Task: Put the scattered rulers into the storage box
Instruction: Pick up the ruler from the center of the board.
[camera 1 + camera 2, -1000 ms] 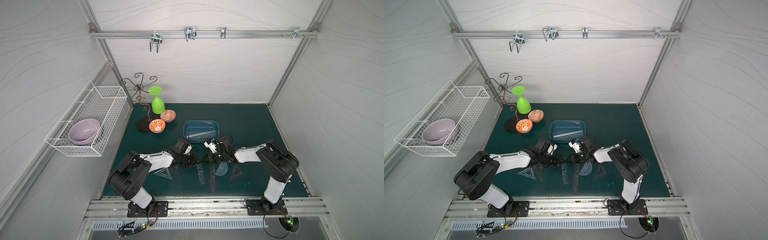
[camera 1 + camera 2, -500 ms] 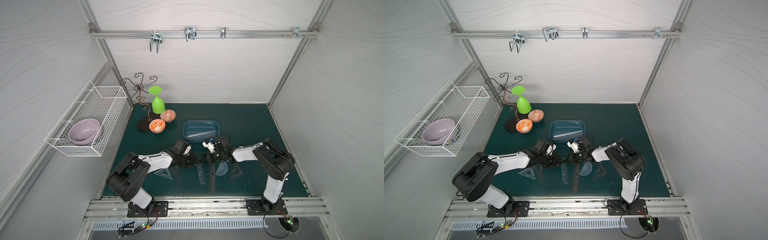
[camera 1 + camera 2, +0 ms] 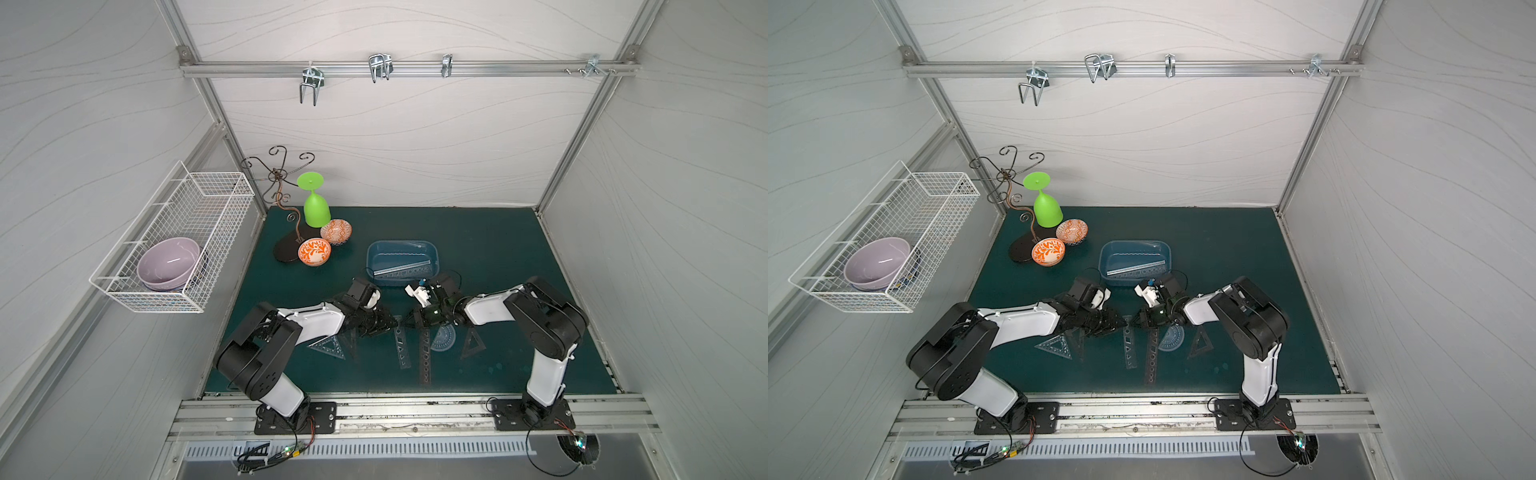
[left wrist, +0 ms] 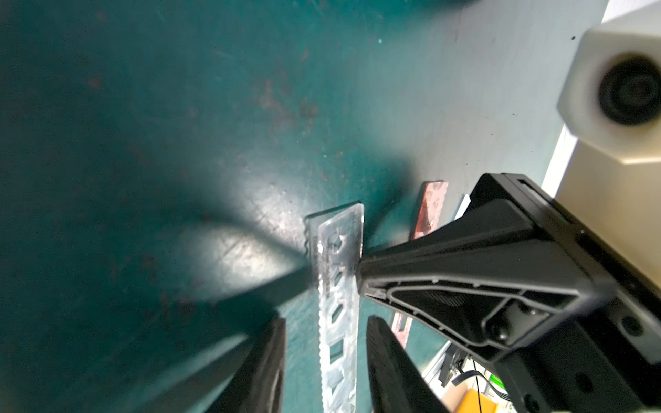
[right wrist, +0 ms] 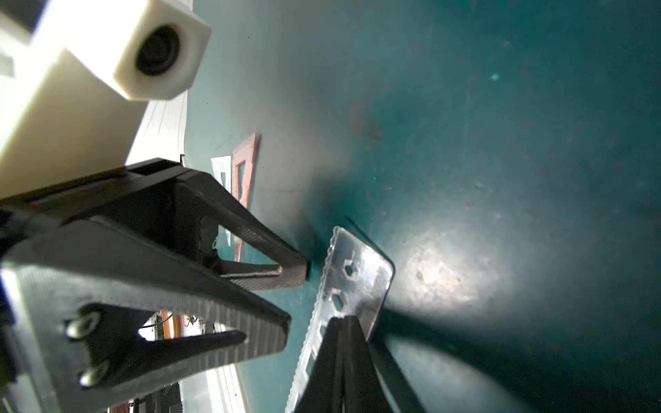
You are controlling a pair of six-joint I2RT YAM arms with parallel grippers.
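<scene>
A clear straight stencil ruler lies mid-mat between the two arms. My left gripper straddles its far end, open, with a gap on each side of the strip. My right gripper is shut with nothing between its fingers. Its tip rests against the same ruler, on its long edge. The blue storage box stands just behind both grippers with a clear ruler inside. On the mat lie a long dark ruler, a protractor and set squares.
Back left stand a black wire stand, an upturned green goblet and two patterned bowls. A white wire basket holding a purple bowl hangs on the left wall. The enclosure walls close in the mat.
My left gripper's jaws have narrowed around the clear ruler's end. The right arm has shifted a little to the left, its shut tip staying at the ruler.
</scene>
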